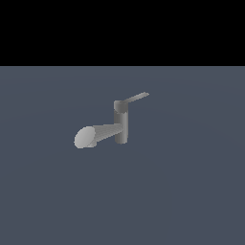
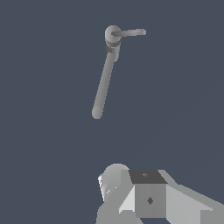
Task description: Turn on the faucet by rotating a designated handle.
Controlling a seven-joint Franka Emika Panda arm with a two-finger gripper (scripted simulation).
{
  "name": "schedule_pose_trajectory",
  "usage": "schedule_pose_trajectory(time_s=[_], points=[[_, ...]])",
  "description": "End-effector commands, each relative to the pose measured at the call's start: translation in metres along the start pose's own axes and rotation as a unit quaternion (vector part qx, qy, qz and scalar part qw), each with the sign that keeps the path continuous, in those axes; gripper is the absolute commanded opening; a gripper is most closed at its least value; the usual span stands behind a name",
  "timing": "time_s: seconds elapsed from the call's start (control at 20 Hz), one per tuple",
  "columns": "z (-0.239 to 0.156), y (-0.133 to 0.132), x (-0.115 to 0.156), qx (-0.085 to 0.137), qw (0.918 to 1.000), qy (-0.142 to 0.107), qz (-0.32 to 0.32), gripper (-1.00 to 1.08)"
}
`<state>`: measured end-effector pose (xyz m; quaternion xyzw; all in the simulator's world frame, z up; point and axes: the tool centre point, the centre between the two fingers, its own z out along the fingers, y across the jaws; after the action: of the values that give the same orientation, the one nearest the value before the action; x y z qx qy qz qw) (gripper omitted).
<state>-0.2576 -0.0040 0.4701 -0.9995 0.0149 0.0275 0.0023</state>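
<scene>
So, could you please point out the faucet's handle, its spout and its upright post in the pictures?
handle (image 1: 136, 98): exterior view, middle of the thin lever bar.
spout (image 1: 103, 132): exterior view, on the thick flaring body, behind its pale oval end.
post (image 1: 121, 125): exterior view, middle of the upright cylinder.

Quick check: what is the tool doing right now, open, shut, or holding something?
Tool: only part of its body shows in the wrist view, fingertips out of frame, so open or shut cannot be told. It is well clear of the faucet.

No readable text, labels, brands or numbers on anything in view.
</scene>
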Motion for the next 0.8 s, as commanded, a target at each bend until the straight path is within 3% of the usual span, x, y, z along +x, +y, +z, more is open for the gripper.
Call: schedule_pose_trajectory(time_s=[0.0, 0.4, 0.75], points=[[0.000, 0.000, 0.001, 0.001, 1.0000, 0.000, 0.002, -1.00], [0.006, -0.001, 0.022, 0.018, 0.9990, -0.002, 0.040, -1.00], [0.019, -0.001, 0.057, 0.044, 0.9930, -0.008, 0.110, -1.00]])
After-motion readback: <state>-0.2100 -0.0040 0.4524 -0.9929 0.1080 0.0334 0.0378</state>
